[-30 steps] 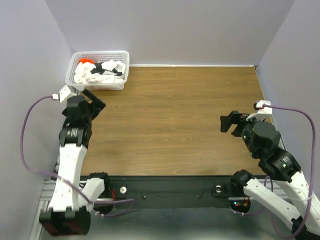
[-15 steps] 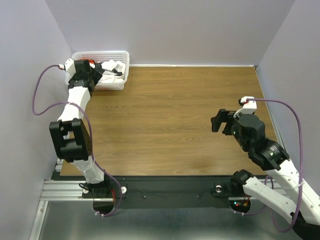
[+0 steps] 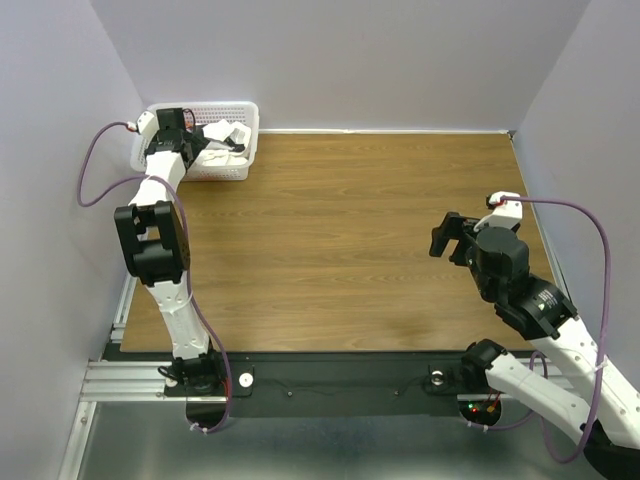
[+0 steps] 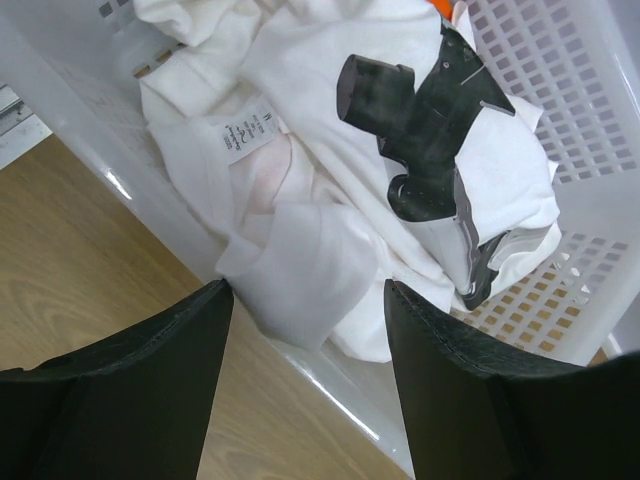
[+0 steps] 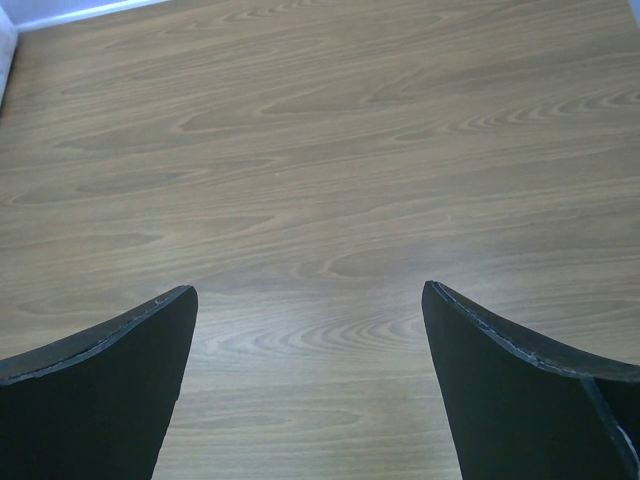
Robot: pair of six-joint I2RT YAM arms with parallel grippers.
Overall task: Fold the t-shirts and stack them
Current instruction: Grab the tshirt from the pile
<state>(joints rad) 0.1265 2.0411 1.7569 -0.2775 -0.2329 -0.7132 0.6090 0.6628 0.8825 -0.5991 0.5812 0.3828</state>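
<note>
The t-shirts lie bunched in a white plastic basket (image 3: 248, 118) at the table's far left corner. The white t-shirt (image 4: 300, 130) fills most of the basket (image 4: 590, 220), with black printed marks (image 4: 420, 120) on top. A sliver of the orange t-shirt (image 4: 444, 6) shows at the upper edge. My left gripper (image 4: 307, 290) hangs open over the basket's near rim, and a hanging fold of white cloth (image 4: 300, 270) sits between its fingers without being pinched. From above, the left gripper (image 3: 185, 132) is over the basket. My right gripper (image 5: 310, 292) is open and empty above bare wood, at the table's right side (image 3: 447, 238).
The wooden table (image 3: 350, 230) is walled at the back and on both sides. The basket's near wall (image 4: 330, 385) lies right under the left fingers. A purple cable (image 3: 95, 165) loops off the left arm.
The left arm has swung from the table's left edge up to the basket, its gripper now over the shirts. The right arm has shifted slightly and stays open.
</note>
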